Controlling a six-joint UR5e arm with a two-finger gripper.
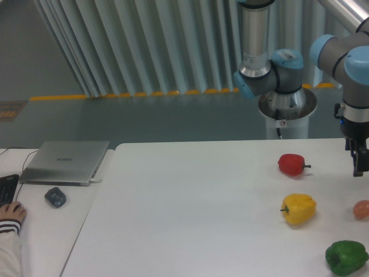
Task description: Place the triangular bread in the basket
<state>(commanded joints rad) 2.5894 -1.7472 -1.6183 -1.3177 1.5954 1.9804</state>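
Three peppers (298,208) beside an orange ball (361,209), end effector (360,163) above (spread unclear).

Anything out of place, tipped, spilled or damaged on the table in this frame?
Nothing stands out. The red pepper, yellow pepper and green pepper lie intact and apart on the white table; the gripper hangs above the right edge. No spill shows.
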